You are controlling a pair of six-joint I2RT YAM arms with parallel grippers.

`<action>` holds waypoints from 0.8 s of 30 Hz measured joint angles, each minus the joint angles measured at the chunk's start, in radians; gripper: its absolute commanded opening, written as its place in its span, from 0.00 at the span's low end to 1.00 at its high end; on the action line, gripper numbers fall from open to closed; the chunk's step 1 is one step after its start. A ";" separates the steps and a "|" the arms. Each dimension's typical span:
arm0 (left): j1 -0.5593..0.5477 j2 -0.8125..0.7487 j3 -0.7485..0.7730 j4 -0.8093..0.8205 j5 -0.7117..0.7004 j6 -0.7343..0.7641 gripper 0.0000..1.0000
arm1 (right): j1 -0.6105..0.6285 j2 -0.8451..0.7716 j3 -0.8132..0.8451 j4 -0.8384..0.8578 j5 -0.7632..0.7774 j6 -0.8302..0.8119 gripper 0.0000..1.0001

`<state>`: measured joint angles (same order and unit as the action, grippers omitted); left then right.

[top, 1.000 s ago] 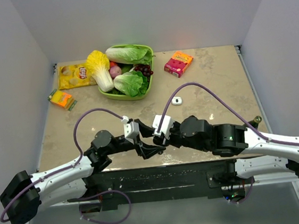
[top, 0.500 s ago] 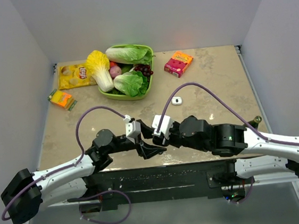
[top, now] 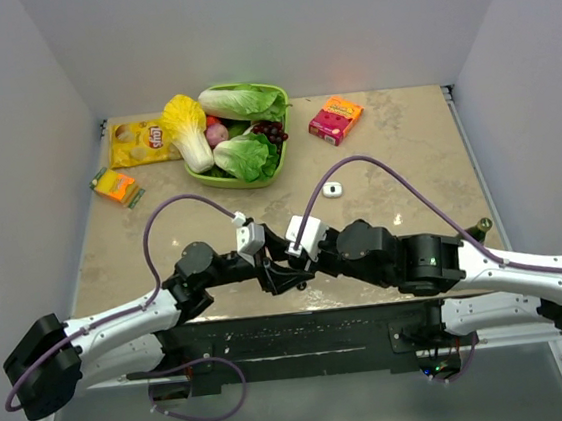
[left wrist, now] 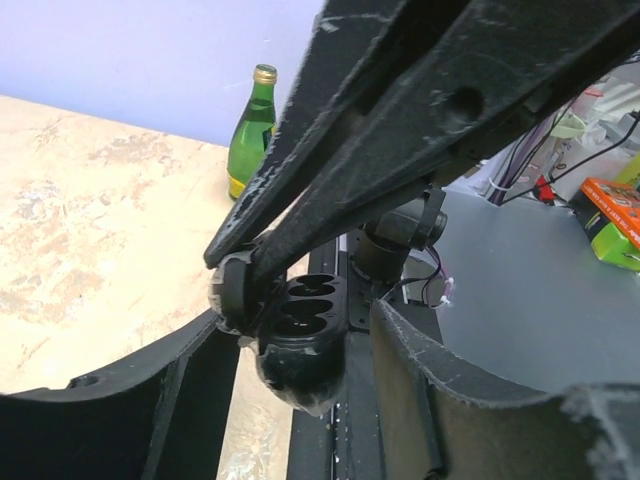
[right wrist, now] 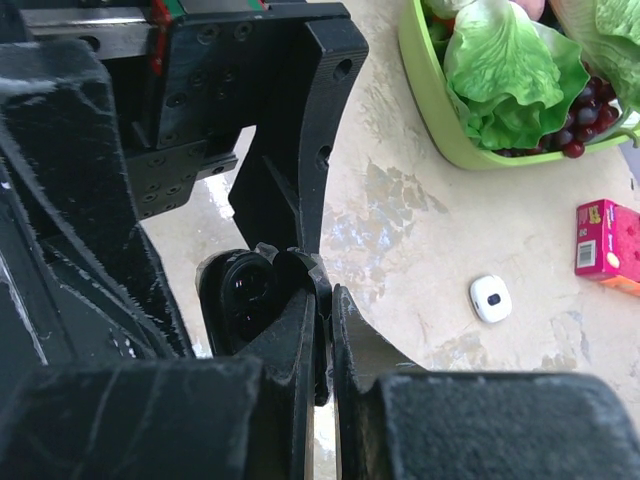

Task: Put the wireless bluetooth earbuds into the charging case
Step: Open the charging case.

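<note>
Touching, perhaps: left claw (top: pixel 275 278), right claw (right wrist: pixel 325 300)

The left arm (top: pixel 122 328) and right arm (top: pixel 529 275) fold inward so that the left tool (left wrist: pixel 300 320), jaws apart, meets the right tool (right wrist: pixel 325 300), jaws pressed together.

Black oval object (right wrist: pixel 238 295) half behind right tool (right wrist: pixel 322 300)
</note>
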<state>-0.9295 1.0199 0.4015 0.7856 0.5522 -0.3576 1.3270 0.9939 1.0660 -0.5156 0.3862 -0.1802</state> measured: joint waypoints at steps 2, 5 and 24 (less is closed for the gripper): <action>0.000 0.006 0.000 0.001 -0.006 0.000 0.53 | 0.011 0.000 0.000 0.000 0.011 -0.003 0.00; 0.000 0.019 0.000 0.001 -0.012 -0.002 0.49 | 0.026 0.000 0.000 0.000 0.021 -0.007 0.00; -0.001 0.027 0.006 0.005 0.003 -0.010 0.15 | 0.055 0.000 0.000 0.000 0.084 -0.024 0.00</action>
<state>-0.9306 1.0473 0.4080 0.7906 0.5549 -0.3676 1.3815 0.9936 1.0660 -0.5152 0.4698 -0.2047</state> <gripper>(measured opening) 0.352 0.063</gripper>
